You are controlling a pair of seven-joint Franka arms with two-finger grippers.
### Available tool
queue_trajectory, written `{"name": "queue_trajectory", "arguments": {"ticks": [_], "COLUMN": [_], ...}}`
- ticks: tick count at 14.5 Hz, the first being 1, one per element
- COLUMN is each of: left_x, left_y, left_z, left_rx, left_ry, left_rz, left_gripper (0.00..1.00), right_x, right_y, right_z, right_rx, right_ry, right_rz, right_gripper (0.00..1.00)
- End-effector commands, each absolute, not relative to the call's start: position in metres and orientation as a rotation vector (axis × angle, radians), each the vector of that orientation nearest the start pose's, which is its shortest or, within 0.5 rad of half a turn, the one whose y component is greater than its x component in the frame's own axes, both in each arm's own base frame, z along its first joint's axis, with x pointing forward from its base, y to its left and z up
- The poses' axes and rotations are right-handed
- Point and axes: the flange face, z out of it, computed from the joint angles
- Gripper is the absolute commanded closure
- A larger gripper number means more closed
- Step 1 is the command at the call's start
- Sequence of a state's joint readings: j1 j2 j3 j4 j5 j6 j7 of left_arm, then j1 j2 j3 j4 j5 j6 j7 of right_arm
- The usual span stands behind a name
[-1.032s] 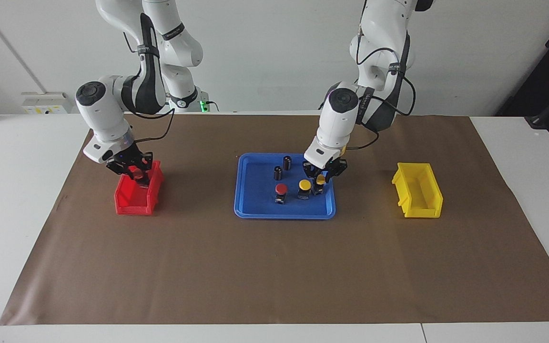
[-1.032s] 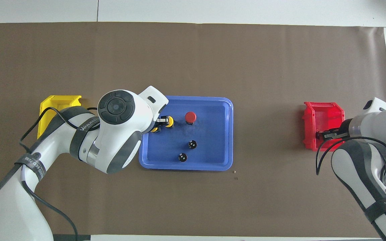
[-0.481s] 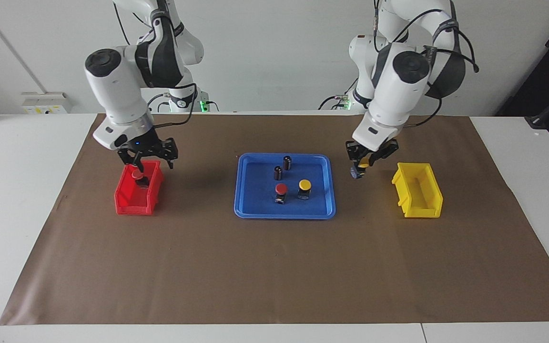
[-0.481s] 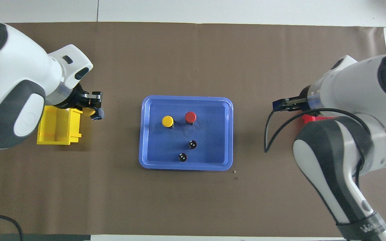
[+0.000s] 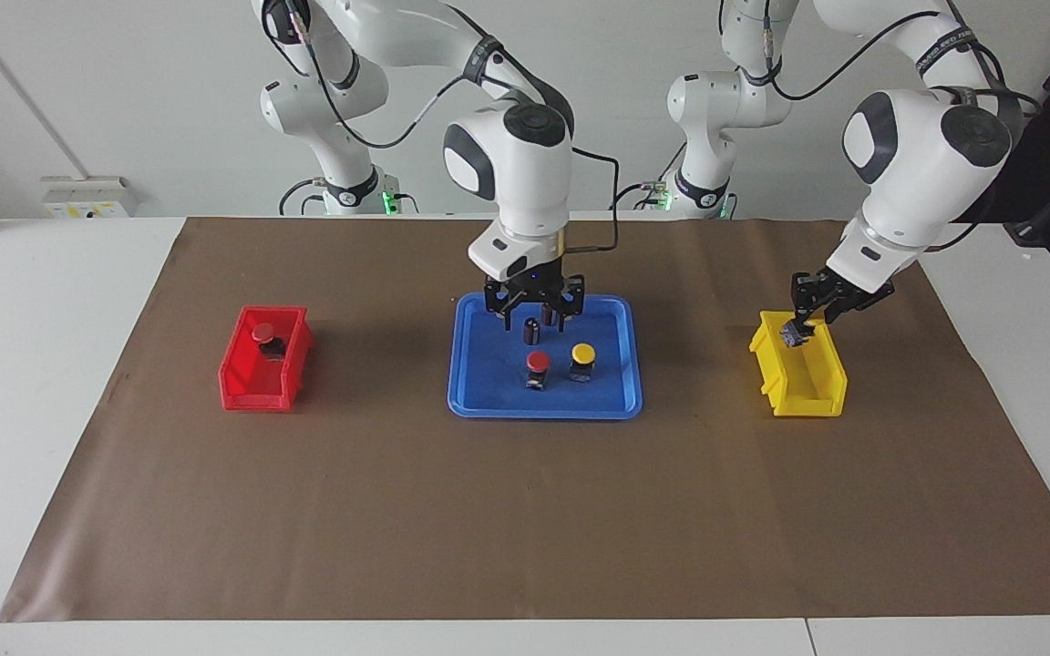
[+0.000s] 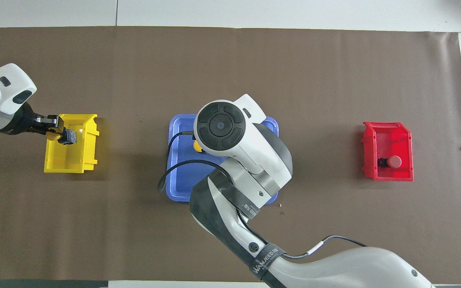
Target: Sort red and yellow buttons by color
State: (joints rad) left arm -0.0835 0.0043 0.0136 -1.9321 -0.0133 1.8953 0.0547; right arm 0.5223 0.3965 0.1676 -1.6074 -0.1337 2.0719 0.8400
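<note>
One red button [image 5: 262,334] lies in the red bin [image 5: 252,394], also seen in the overhead view [image 6: 393,161]. A second red button [image 5: 537,363] and a yellow button [image 5: 583,353] stand in the blue tray [image 5: 488,387]. My right gripper [image 5: 534,317] is open and empty, high over the tray's half farther from the robots, above the red button there. My left gripper [image 5: 798,324] is shut on the other yellow button [image 6: 60,136] and holds it over the yellow bin [image 5: 821,383]. In the overhead view the right arm hides most of the tray's contents.
Two dark capless cylinders [image 5: 531,332] stand in the tray, nearer the robots than the buttons. The red bin is toward the right arm's end of the brown mat [image 5: 525,510], the yellow bin toward the left arm's end.
The right gripper left a red button in the red bin and swung over to the tray. The left gripper lifted a yellow button from the tray and carried it over the yellow bin.
</note>
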Motion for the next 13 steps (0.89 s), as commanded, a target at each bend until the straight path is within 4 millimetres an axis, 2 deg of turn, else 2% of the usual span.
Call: {"name": "queue_trajectory", "arguments": {"ticks": [1, 4, 7, 9, 11, 13], "left_x": [0.536, 0.532, 0.522, 0.521, 0.517, 0.513], "left_y": [-0.025, -0.024, -0.005, -0.001, -0.001, -0.001], "left_z": [0.466, 0.434, 0.397, 0.392, 0.388, 0.385], "left_rx": [-3.154, -3.15, -3.146, -3.146, -3.147, -3.147], "left_ry": [0.219, 0.218, 0.24, 0.234, 0.232, 0.234], "left_rz": [0.023, -0.008, -0.033, -0.04, -0.024, -0.014], "left_gripper": [0.99, 0.99, 0.99, 0.99, 0.99, 0.99], "right_x": [0.54, 0.539, 0.535, 0.533, 0.534, 0.539], "right_y": [0.404, 0.403, 0.402, 0.401, 0.402, 0.398], "right_z": [0.389, 0.369, 0.354, 0.35, 0.351, 0.356], "right_rx": [-3.126, -3.135, -3.138, -3.14, -3.133, -3.134], "right_ry": [0.184, 0.16, 0.139, 0.134, 0.133, 0.139], "right_rz": [-0.164, -0.182, -0.193, -0.189, -0.198, -0.2], "right_gripper": [0.2, 0.23, 0.26, 0.28, 0.39, 0.64]}}
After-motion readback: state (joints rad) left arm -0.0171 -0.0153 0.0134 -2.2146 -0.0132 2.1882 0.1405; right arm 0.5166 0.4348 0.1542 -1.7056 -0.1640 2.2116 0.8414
